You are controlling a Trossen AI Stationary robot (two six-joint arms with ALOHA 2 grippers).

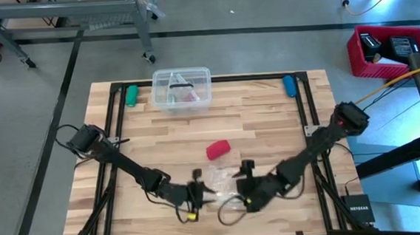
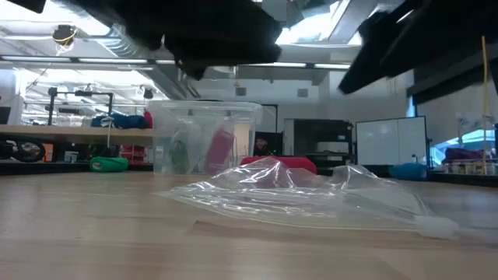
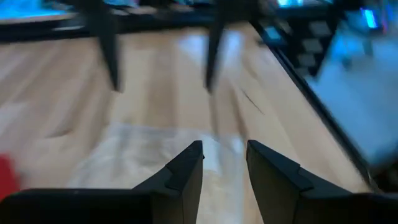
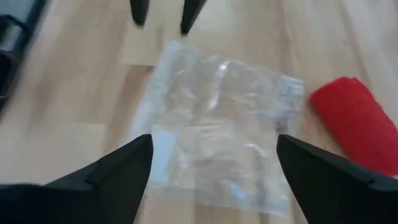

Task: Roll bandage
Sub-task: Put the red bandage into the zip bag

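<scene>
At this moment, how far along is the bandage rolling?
Done: the bandage lies on the table as a compact red roll, with no loose strip showing. In hand: nothing. The left hand and right hand are both open and empty, flanking the clear plastic wrapper beside the roll. Left: apparently handling the wrapper; the clear box stands apart at the far edge.

Between the left hand [image 1: 198,186] and the right hand [image 1: 242,176] lies a crumpled wrapper [image 1: 219,177], filling the gap. Just beyond the wrapper sits the bandage [image 1: 218,149], with bare surface [image 1: 269,121] past it up to the box [image 1: 182,89]. Both hands hang with fingers apart, low over the wood.
</scene>
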